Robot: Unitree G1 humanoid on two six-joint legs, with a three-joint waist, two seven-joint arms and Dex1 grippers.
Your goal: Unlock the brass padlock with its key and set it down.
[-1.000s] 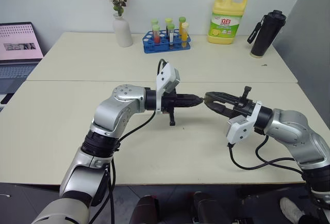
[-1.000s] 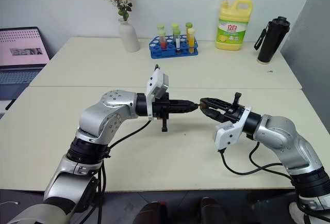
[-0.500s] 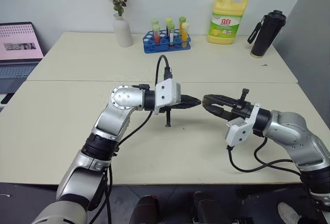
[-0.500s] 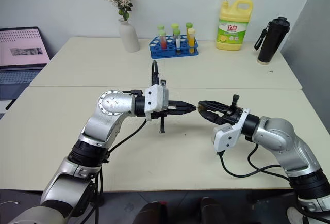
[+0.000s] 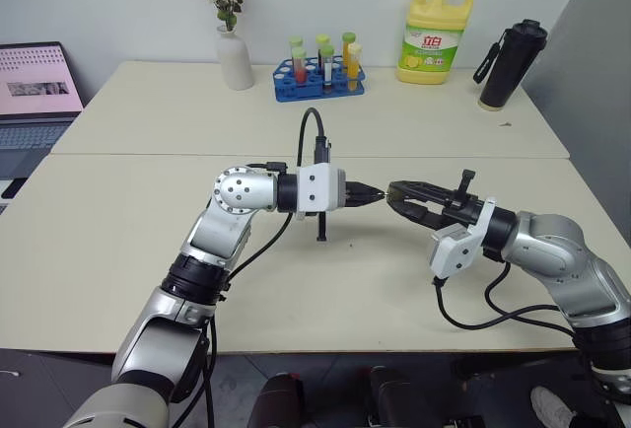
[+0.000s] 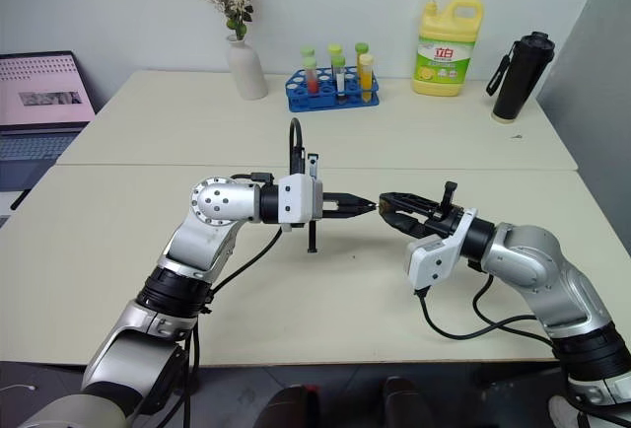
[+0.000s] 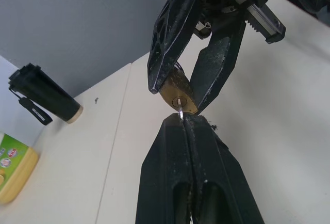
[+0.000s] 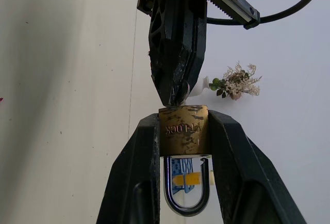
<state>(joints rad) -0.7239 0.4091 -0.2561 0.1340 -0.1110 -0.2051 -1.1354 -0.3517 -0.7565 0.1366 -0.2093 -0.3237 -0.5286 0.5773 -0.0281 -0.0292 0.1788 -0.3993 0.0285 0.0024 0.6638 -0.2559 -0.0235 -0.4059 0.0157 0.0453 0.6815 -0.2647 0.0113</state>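
Count — 1 brass padlock (image 8: 183,130), 1 key (image 7: 180,110), 2 grippers: left gripper (image 5: 373,192), right gripper (image 5: 396,195). On the tables (image 5: 148,122), 2 pushed together — 1 vase (image 5: 235,56), 1 tube rack (image 5: 318,80), 1 soap jug (image 5: 435,35), 1 blk bottle (image 5: 510,64). 1 laptop (image 5: 35,93) at the side.

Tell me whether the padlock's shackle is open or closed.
Open: the silver shackle has one leg's notched end free of the brass padlock, clamped in the right gripper.
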